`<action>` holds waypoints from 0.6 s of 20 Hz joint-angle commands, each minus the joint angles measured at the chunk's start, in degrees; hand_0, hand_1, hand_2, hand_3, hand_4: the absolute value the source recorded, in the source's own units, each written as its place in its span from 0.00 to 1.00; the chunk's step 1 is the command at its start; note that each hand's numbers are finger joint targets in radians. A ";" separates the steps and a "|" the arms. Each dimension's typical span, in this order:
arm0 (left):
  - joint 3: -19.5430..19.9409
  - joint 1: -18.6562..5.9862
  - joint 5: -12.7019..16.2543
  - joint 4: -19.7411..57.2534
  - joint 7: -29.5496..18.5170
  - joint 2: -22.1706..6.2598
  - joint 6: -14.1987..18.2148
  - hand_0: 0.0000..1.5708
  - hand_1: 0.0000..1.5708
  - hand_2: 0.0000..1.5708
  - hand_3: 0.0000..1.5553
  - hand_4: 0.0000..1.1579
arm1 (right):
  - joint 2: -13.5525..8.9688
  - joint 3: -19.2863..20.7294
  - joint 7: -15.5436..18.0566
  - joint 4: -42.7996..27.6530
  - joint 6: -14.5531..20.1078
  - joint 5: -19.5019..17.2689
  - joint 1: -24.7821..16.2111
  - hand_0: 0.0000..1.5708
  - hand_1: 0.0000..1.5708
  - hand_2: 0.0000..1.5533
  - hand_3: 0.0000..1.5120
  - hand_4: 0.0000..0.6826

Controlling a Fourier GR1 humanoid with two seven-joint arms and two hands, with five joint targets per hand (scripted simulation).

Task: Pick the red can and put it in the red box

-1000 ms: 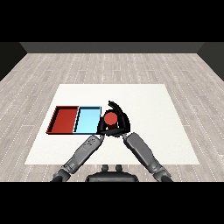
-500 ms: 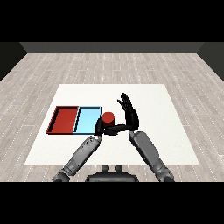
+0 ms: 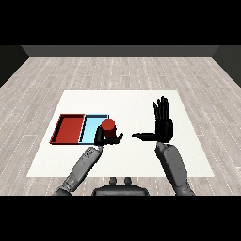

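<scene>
- Grey wood-plank flooring surrounds a white table (image 3: 141, 101) seen from above, with two trays side by side at its left part.
- Red tray (image 3: 69, 129) lies furthest left; the light blue tray (image 3: 92, 127) touches its right side.
- Red can (image 3: 108, 127) stands upright at the right end of the light blue tray, apparently just over or beside that tray's right edge; whether it rests on the surface or is lifted cannot be told.
- Left hand (image 3: 106, 138) is curled round the lower part of the can, its black fingers wrapping the front and sides while the red top shows above them.
- Right hand (image 3: 162, 124) is released, fingers straight and pointing up, thumb stretched toward the can, standing well apart to the right and holding nothing.
- Judging by its look, the can is a small rigid cylinder, probably light, with smooth sides that may slip; a wrap around the middle of its body seems the safest hold.
- For the task, the can must cross the light blue tray leftward to reach the red tray.
</scene>
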State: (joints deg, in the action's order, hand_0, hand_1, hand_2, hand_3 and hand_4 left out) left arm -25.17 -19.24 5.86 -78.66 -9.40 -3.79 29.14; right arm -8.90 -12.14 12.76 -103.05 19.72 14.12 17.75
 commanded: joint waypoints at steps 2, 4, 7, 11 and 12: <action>3.22 2.19 -1.72 -7.83 3.13 -6.98 -1.07 1.00 1.00 1.00 0.94 0.97 | -3.42 7.66 2.78 0.49 -4.96 5.19 -6.10 0.00 0.00 0.00 0.00 0.00; 4.42 2.50 -2.92 -10.40 6.19 -9.08 -1.36 1.00 1.00 1.00 0.94 0.96 | -3.38 8.83 2.89 3.25 -5.43 4.73 -4.89 0.00 0.00 0.00 0.00 0.00; 5.80 -0.14 -5.52 -7.10 8.22 -9.99 -0.23 1.00 1.00 0.99 0.93 0.96 | -4.82 8.11 5.80 5.83 -7.23 2.39 -11.15 0.00 0.00 0.00 0.00 0.00; 9.63 -1.07 -6.60 -5.07 7.82 -12.37 -1.34 1.00 1.00 0.99 0.91 0.97 | -3.78 8.48 9.13 8.54 -9.32 2.48 -15.72 0.00 0.00 0.00 0.00 0.00; 11.61 -0.95 -5.83 -5.35 8.59 -15.49 -3.33 1.00 1.00 0.99 0.91 0.98 | -2.70 7.29 8.62 7.63 -8.84 2.38 -17.05 0.00 0.00 0.00 0.00 0.00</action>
State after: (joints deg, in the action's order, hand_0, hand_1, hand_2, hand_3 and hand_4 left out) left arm -16.84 -18.81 1.57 -85.78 -1.86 -15.67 26.93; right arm -12.64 -4.20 19.39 -96.03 11.94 16.87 5.49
